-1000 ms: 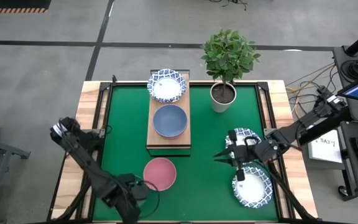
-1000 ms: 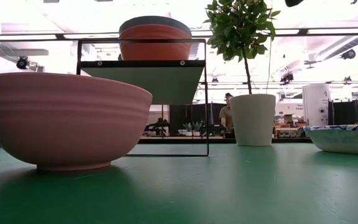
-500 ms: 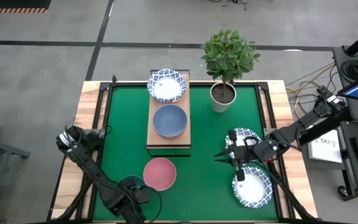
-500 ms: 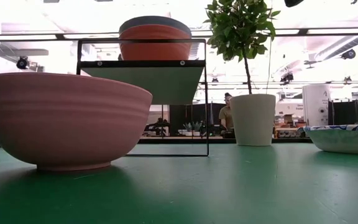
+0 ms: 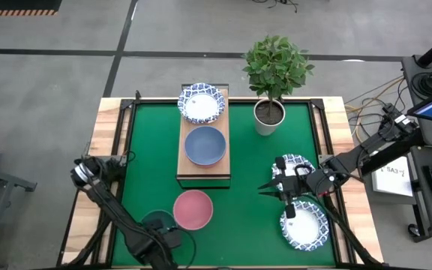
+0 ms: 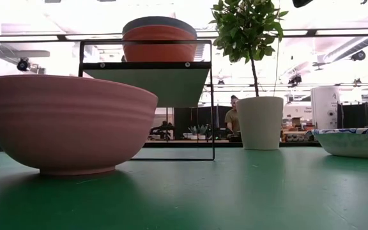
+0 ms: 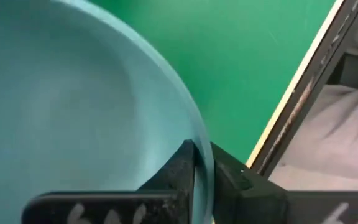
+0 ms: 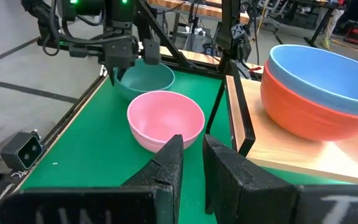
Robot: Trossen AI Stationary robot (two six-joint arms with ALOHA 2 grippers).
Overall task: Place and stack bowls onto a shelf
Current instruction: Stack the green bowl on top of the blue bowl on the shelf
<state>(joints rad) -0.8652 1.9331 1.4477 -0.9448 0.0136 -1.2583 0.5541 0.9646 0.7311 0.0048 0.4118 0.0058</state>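
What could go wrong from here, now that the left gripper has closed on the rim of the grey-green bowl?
1. The left gripper pinches only the thin rim of the grey-green bowl, at one side. The bowl may tilt or slip when lifted.
2. The pink bowl sits right beside it. A swing toward the shelf could knock it.
3. The shelf already carries a blue bowl nested in a red bowl. A tilted bowl may not stack cleanly there.

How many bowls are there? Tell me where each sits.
7. On the shelf: a patterned bowl, a blue bowl nested in a red bowl. On the mat: a pink bowl, a grey-green bowl in the left hand, two patterned bowls by the right hand. Stacks may hide more.
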